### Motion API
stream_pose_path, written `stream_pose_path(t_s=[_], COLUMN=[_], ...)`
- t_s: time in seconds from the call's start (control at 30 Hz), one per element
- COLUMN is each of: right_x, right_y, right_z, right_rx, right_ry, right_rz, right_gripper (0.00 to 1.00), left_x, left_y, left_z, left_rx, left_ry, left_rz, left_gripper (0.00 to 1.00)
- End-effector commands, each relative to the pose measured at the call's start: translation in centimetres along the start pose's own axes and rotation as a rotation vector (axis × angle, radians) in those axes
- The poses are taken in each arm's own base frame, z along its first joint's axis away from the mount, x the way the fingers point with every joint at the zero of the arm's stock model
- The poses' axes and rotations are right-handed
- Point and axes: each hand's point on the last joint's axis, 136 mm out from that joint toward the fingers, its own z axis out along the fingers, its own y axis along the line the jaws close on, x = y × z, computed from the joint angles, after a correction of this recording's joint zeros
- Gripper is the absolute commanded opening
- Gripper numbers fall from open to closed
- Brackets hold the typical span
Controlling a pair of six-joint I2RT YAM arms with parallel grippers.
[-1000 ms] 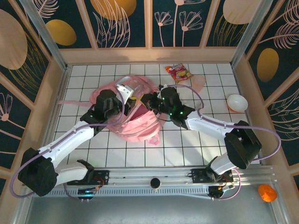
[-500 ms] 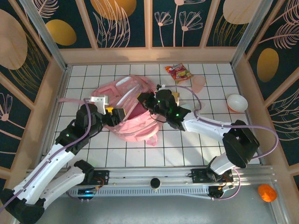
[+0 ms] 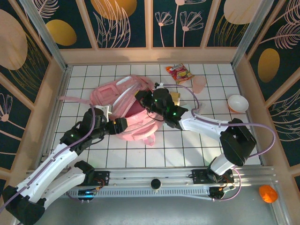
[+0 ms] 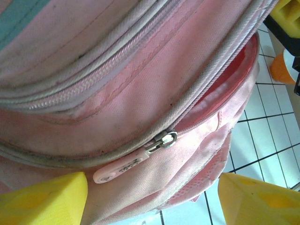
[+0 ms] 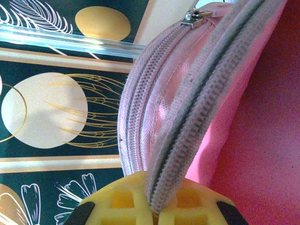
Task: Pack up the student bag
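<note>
Top external view: a large soft pink fabric backpack (image 3: 140, 129) lies mid-way across the white tiled tabletop (image 3: 187, 150). Yellow left fingers (image 4: 44, 199) stand apart beside its zipper pull (image 4: 124, 168); right fingers (image 5: 122, 201) are clamped on its zippered rim (image 5: 187, 117).

The right hand (image 5: 152, 206) pinches the student bag's (image 5: 187, 117) zippered edge.

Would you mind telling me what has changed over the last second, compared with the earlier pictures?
The left gripper has pulled back off the top of the student bag to its near-left edge and opened; a zipper pull now lies between its open jaws. The right gripper stays clamped on the bag's zipper rim, shifted slightly left. The snack packet and white bowl have not moved.
</note>
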Motion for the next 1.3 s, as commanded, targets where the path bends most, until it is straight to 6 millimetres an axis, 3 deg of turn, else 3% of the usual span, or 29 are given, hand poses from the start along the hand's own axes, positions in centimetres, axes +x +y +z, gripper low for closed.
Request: stream_pose_path(t_s=[0.0,0.1,0.4,0.73,0.9,1.07,1.27], right_x=[-2.1,-1.9,-1.6,-1.7,-1.8,-1.7,-1.7], right_y=[6.7,6.8,6.5,6.1,6.0,5.6,5.6], right_z=[-0.5,-0.4,-0.5,-0.6,-0.7,-0.7,-0.7], right_rx=[-0.199,-0.199,-0.191,-0.174,-0.167,-0.158,-0.156], right_ry=[-0.088,-0.080,-0.066,-0.073,-0.078,-0.077,-0.076], right_rz=[0.014,0.013,0.013,0.008,0.005,0.006,0.006], right_gripper=[0.00,0.00,0.00,0.00,0.00,0.00,0.00], left_x=[1.0,0.4,-3.0,-2.7,-2.8,-2.7,-1.3], left_y=[1.0,0.9,-1.3,-1.6,-2.6,-2.8,0.2], left_z=[0.7,1.1,1.1,1.1,0.4,0.1,1.5], left_rx=[-0.025,-0.015,0.069,0.079,0.133,0.163,0.013], left_ry=[0.024,-0.006,-0.138,-0.113,-0.126,-0.142,-0.080], left_rz=[-0.054,-0.067,-0.056,-0.024,-0.004,0.002,-0.019], left_gripper=[0.72,0.69,0.45,0.20,0.33,0.34,0.39])
